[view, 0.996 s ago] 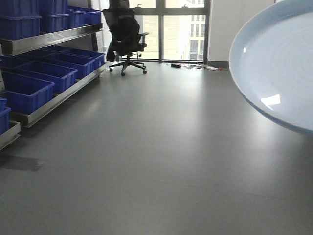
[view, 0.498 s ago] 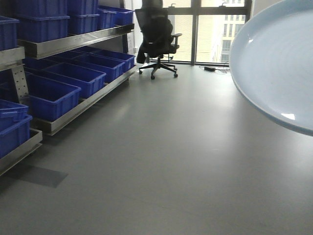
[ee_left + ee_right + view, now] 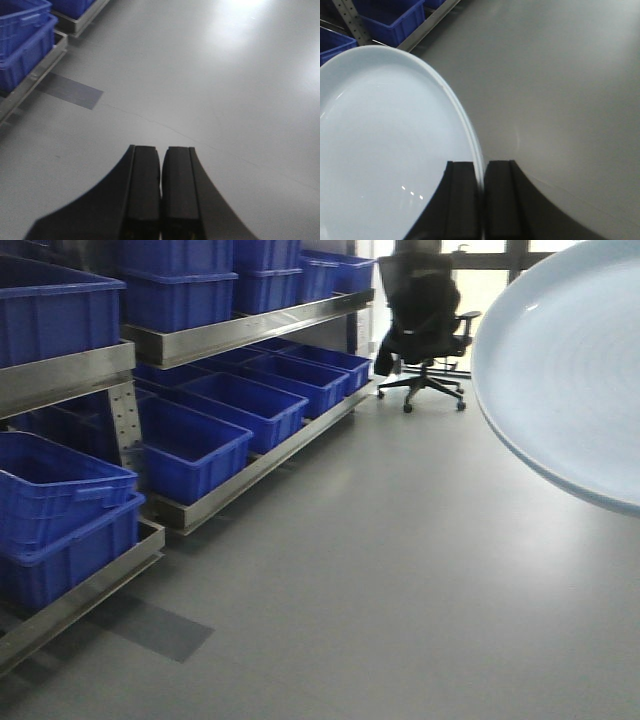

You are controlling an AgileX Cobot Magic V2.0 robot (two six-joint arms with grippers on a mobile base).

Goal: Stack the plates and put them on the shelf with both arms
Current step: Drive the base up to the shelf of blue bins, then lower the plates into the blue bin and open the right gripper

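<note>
The right gripper (image 3: 481, 200) pinches the rim of a pale blue plate (image 3: 385, 145), tilted at near right, face turned left toward blue-bin shelving (image 3: 230, 328); the left gripper (image 3: 161, 192) hangs closed and empty over grey floor (image 3: 225, 75).

Pale bluish-white glossy plate (image 3: 385, 150), held aloft, tilted, rim pinched between right gripper (image 3: 482, 172) jaws.

Front view: the shelf rack (image 3: 240, 335) and its blue bins (image 3: 195, 445) have spread from the 10 o'clock corner across the left half. The office chair (image 3: 425, 325) has shifted from 11 to 1 o'clock. The dark floor patch (image 3: 165, 625) has moved from 9 toward 7 o'clock.
</note>
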